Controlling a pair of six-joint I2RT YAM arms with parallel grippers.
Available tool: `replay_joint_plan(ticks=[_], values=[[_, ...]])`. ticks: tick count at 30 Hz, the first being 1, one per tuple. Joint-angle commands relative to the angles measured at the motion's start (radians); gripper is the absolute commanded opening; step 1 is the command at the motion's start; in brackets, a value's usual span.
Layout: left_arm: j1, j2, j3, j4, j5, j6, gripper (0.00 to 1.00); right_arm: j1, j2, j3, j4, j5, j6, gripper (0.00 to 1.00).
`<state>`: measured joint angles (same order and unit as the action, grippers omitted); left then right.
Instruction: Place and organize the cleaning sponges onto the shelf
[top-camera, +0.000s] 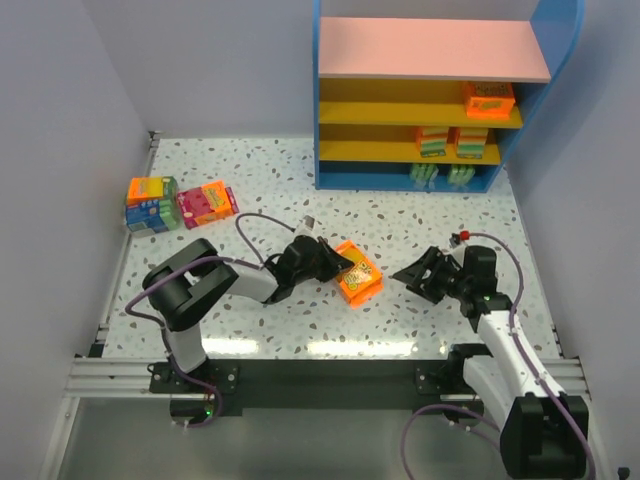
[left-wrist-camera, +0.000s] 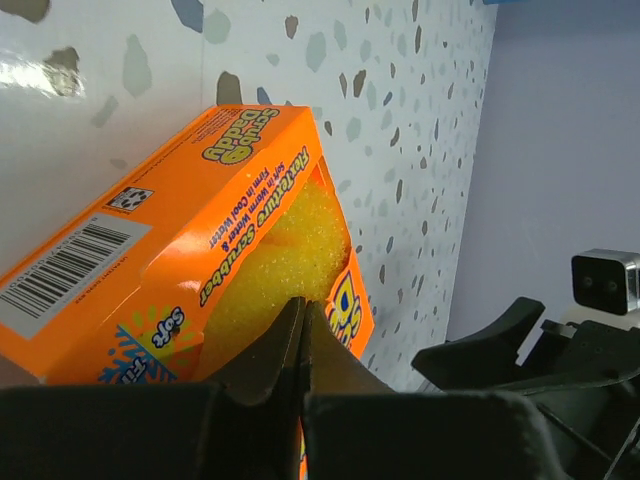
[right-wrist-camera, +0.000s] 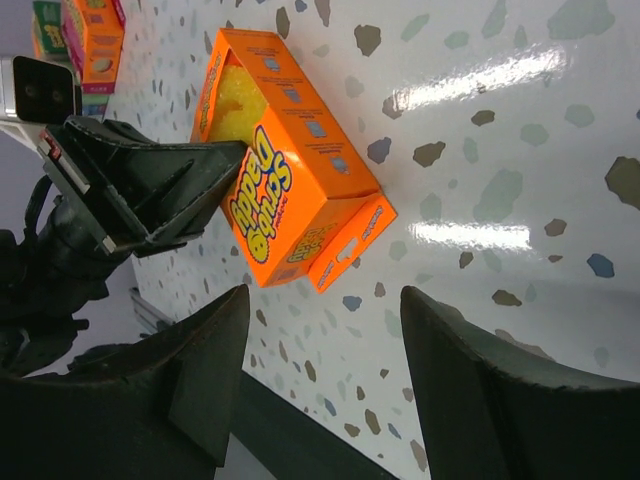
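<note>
Your left jaws are pressed together, tips touching the orange cardboard sponge pack (top-camera: 358, 272) lying on the speckled white bench (top-camera: 250, 205), well apart from the blue-framed shelf (top-camera: 318, 100) w/ pink top. Right jaws spread, just beside pack, no contact.

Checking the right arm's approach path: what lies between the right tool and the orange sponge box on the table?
Only bare speckled tabletop between the right tool and the orange sponge box, clearest in the top view.
</note>
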<state>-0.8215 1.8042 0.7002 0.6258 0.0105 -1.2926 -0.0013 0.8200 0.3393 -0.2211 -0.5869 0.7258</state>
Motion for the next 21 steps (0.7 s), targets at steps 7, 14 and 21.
replay_joint_plan(ticks=[7,14,21], values=[[-0.079,0.144,0.058,0.243,-0.073,-0.281,0.0,0.152,0.059,-0.006,0.02,0.101,0.096,0.65],[-0.09,0.13,0.03,0.339,-0.087,-0.297,0.0,0.181,0.136,0.007,0.048,0.13,0.135,0.63],[-0.097,0.144,-0.004,0.364,-0.043,-0.298,0.0,0.192,0.185,-0.006,0.15,0.16,0.219,0.52]])
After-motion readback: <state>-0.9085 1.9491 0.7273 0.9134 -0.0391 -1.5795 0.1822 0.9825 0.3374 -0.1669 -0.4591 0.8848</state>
